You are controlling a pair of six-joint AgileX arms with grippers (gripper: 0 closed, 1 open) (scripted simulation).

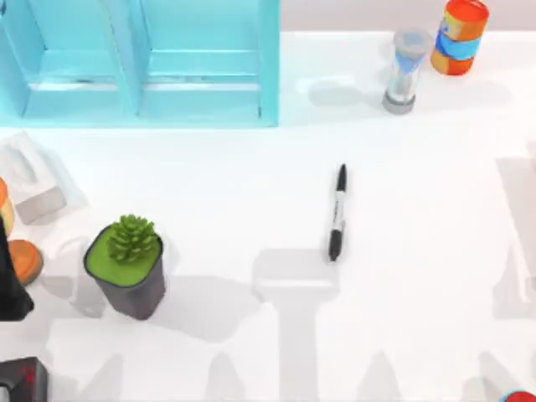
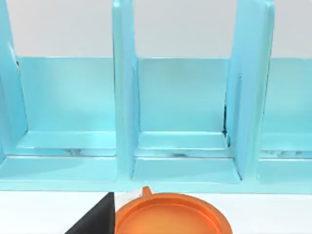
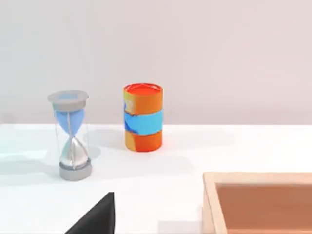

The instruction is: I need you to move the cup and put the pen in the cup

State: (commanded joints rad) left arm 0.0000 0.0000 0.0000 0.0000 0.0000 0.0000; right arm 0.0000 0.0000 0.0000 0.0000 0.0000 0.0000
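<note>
The pen (image 1: 337,213) lies flat at mid-desk (image 1: 419,251), far from both my arms. I cannot tell how my jaws stand. Grabbing it off-centre could tip it before cupping.

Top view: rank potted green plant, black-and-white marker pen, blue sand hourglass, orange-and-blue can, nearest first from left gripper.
From left gripper, left edge:
1. plant, front left
2. pen, centre
3. hourglass, back right
4. can, back-right corner

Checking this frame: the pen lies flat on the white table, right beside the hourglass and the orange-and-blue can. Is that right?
Not quite. In the top view the pen does lie flat on the white table, but out in the middle, well apart from the hourglass and the orange-and-blue can, which stand together at the far right.
</note>
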